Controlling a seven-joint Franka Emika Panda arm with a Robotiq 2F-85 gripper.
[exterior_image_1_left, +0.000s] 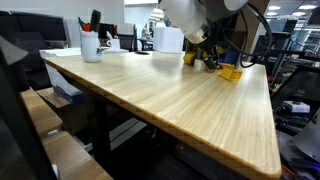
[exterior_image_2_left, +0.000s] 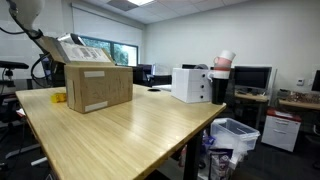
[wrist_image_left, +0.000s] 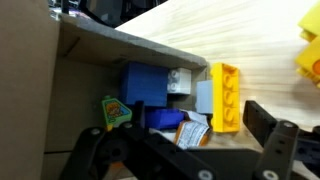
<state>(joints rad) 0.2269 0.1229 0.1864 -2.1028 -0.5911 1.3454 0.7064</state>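
Yellow block (wrist_image_left: 226, 98) is lying at the cardboard box (wrist_image_left: 30, 80) mouth, probably light, stiff and slippery; you are best gripping its long sides. Your gripper (wrist_image_left: 175, 135) is hanging with jaws apart, empty.

Your arm (exterior_image_2_left: 28, 20) bends down behind the open box (exterior_image_2_left: 98, 88) on the table (exterior_image_2_left: 130, 135); a yellow block (exterior_image_2_left: 60, 97) lies just beside the box, and a white case (exterior_image_2_left: 190, 85) stands well apart.

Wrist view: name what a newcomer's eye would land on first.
The open brown cardboard box lying on its side fills the left, with a blue plastic block and a green-and-yellow item inside. A yellow toy brick sits at its mouth, ahead of the open hand.
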